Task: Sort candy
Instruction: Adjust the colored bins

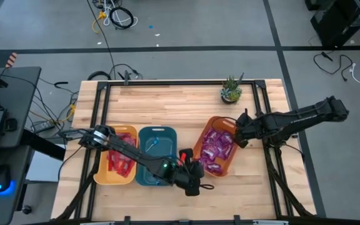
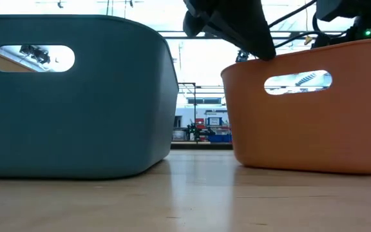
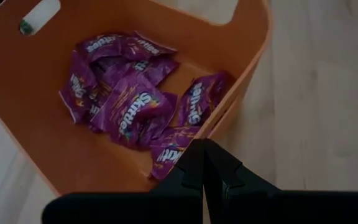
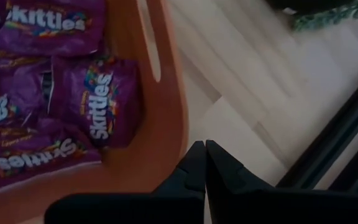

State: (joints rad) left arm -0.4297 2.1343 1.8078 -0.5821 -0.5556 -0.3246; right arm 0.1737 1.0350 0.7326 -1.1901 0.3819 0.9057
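Observation:
Shiny purple packets [image 1: 216,147] fill the orange bin [image 1: 229,165]; they also show as a heap [image 3: 129,99] in the left wrist view and as packets [image 4: 48,93] in the right wrist view. Flat red packets [image 1: 121,160] lie in the yellow bin [image 1: 102,177]. A blue lollipop [image 1: 153,144] lies in the teal bin [image 1: 144,177]. My left gripper [image 1: 194,180] [image 3: 202,158] hovers shut at the orange bin's near end, holding nothing. My right gripper [image 1: 240,133] [image 4: 204,158] is shut above the orange bin's right rim [image 4: 166,93], also empty.
A small potted plant [image 1: 231,90] stands near the table's far edge. In the low view the teal bin [image 2: 76,96] and orange bin [image 2: 314,109] stand side by side with a gap between them. Bare wood lies along the near edge [image 1: 242,200] and beyond the bins.

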